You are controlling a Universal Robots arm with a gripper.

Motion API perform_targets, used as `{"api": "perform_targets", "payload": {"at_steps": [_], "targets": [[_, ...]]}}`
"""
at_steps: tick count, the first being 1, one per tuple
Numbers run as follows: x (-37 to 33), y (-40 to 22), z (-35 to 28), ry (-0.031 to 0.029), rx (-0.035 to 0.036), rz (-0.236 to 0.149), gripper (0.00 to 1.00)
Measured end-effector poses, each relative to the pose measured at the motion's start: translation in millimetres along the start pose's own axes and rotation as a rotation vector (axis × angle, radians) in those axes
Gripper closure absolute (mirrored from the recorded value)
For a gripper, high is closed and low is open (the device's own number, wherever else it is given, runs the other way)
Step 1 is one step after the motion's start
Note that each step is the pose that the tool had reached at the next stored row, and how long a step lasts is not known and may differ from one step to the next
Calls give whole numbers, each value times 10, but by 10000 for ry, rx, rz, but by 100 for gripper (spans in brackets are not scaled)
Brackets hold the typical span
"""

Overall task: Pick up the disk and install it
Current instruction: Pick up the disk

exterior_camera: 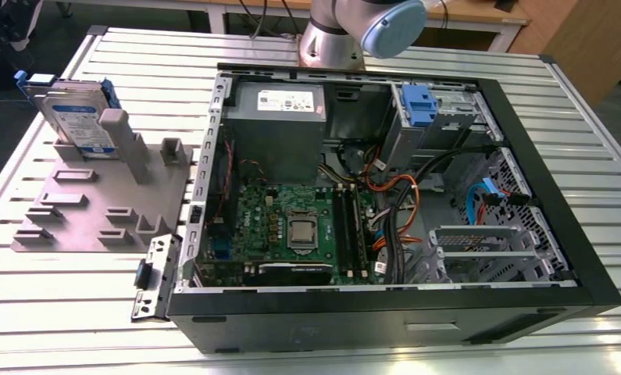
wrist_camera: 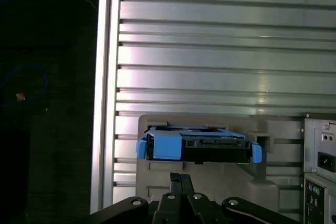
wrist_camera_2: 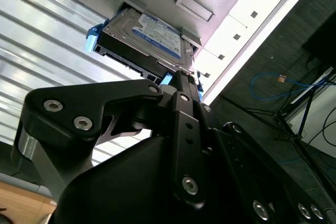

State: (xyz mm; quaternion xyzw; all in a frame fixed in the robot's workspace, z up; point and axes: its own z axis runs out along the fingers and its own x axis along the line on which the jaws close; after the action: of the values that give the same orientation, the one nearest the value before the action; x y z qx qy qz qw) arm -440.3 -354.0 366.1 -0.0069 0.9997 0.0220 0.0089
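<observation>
The disk (exterior_camera: 76,113) stands on edge in a grey slotted fixture (exterior_camera: 91,211) on the slatted table, at the exterior view's left beside the open computer case. It is silver-grey with a white-and-blue label and a blue carrier frame. Both wrist views show the disk (wrist_camera_2: 152,38) (wrist_camera: 199,148) seated in the fixture slot. My gripper (wrist_camera: 181,178) (wrist_camera_2: 181,77) hangs clear of the disk, not touching it. Its black fingers are shut together with nothing between them.
The open computer case (exterior_camera: 560,195) lies on its side with the motherboard (exterior_camera: 289,226), grey power-supply box (exterior_camera: 276,117), cables and a drive bay with a blue latch (exterior_camera: 419,105). The arm's base (exterior_camera: 341,35) stands behind the case. The table edge (wrist_camera: 102,103) runs near the fixture.
</observation>
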Motion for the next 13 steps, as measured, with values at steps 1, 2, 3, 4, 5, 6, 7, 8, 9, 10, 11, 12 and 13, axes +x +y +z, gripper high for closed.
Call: {"api": "perform_targets", "payload": {"at_steps": [1, 2, 3, 4, 5, 6, 7, 8, 9, 10, 11, 12, 13], "targets": [[0, 0, 0, 1, 0, -12, 89], [0, 0, 0, 1, 0, -14, 89], [0, 0, 0, 1, 0, -15, 89], [0, 0, 0, 1, 0, -15, 89], [0, 0, 0, 1, 0, -16, 89], [0, 0, 0, 1, 0, -16, 89], [0, 0, 0, 1, 0, -17, 89], [0, 0, 0, 1, -1, -17, 89], [0, 0, 0, 1, 0, -17, 89], [0, 0, 0, 1, 0, -18, 89], [0, 0, 0, 1, 0, -18, 89], [0, 0, 0, 1, 0, -19, 89], [0, 0, 0, 1, 0, -23, 89]]}}
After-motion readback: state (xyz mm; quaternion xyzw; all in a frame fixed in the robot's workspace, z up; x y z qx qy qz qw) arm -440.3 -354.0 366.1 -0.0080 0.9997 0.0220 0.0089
